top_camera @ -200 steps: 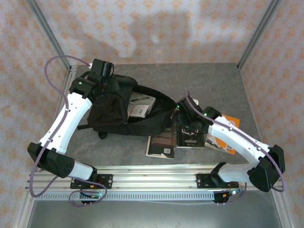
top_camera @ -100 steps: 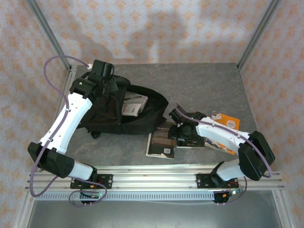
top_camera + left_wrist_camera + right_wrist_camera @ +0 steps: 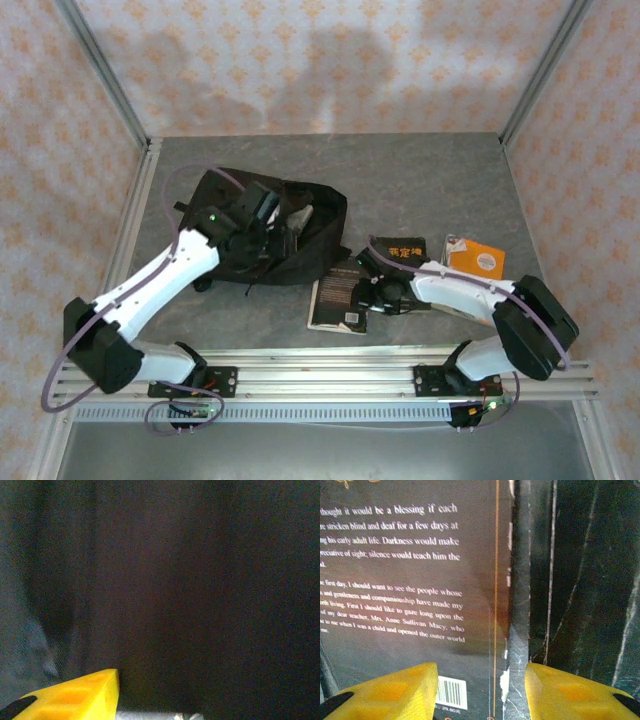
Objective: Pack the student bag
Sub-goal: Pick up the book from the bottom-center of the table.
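The student bag (image 3: 300, 245) is a black fabric backpack lying slumped at the table's left middle, mouth toward the right. My left gripper (image 3: 268, 208) sits low on its top. In the left wrist view dark bag fabric (image 3: 165, 580) is close up. One yellow finger (image 3: 70, 697) stands well off centre and the other is hidden, so the jaws look open. My right gripper (image 3: 481, 695) is open just above the books. Its fingers straddle the seam between a dark brown book (image 3: 410, 580) and a black marbled cover (image 3: 580, 580).
The brown book (image 3: 338, 300) lies near the front edge, right of the bag. A black book with yellow characters (image 3: 405, 248) and an orange book (image 3: 478, 258) lie further right. White-covered things (image 3: 297, 218) show in the bag's mouth. Metal frame posts stand at the back corners.
My left gripper has opened and dropped right and nearer, and the raised bag has slumped. My right gripper has moved left and down onto the books, its jaws narrower.
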You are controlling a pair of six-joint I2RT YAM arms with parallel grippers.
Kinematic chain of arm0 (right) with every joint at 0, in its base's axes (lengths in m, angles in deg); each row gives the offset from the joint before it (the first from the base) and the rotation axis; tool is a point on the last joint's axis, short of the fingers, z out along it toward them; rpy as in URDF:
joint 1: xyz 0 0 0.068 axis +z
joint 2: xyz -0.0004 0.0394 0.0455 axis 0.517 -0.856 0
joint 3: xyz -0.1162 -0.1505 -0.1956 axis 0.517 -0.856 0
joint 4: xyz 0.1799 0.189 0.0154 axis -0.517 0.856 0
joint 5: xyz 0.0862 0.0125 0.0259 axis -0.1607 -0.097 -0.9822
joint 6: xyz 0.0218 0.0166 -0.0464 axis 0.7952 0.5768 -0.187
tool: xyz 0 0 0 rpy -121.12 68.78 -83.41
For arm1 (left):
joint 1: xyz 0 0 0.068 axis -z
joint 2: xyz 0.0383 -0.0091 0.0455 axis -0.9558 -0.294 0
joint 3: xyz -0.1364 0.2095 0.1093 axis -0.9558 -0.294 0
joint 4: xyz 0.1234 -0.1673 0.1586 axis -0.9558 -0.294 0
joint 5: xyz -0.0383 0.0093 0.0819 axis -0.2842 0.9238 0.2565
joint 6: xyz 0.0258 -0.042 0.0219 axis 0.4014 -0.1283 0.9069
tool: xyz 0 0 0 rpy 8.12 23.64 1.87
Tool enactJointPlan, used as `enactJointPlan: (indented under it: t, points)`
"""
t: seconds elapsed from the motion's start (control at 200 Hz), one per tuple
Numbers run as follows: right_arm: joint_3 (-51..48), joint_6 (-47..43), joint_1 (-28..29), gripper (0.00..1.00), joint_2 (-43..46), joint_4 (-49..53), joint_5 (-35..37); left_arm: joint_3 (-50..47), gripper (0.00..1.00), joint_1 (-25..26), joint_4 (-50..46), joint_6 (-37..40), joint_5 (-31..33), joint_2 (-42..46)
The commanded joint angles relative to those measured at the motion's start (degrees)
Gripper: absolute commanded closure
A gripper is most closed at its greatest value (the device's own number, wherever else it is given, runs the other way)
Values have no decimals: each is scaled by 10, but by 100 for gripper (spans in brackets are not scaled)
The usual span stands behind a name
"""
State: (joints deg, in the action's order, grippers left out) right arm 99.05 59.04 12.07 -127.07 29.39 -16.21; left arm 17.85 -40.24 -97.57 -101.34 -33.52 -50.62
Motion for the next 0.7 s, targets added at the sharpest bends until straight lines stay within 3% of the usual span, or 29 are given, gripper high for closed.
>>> enactJointPlan:
  t: [0.0, 0.095, 0.285, 0.696]
  points:
    - [-30, 26, 3, 51, 25, -4, 2, -59, 53, 23, 37, 7, -64, 39]
    - [-43, 31, 8, 51, 33, -6, -3, -99, 52, 53, 61, -12, -91, 37]
    - [-73, 42, 17, 52, 72, -37, 0, -135, 51, 129, 107, -27, -71, -5]
    - [-95, 47, 26, 53, 38, -95, -7, -143, 56, 146, 199, -49, -48, -145]
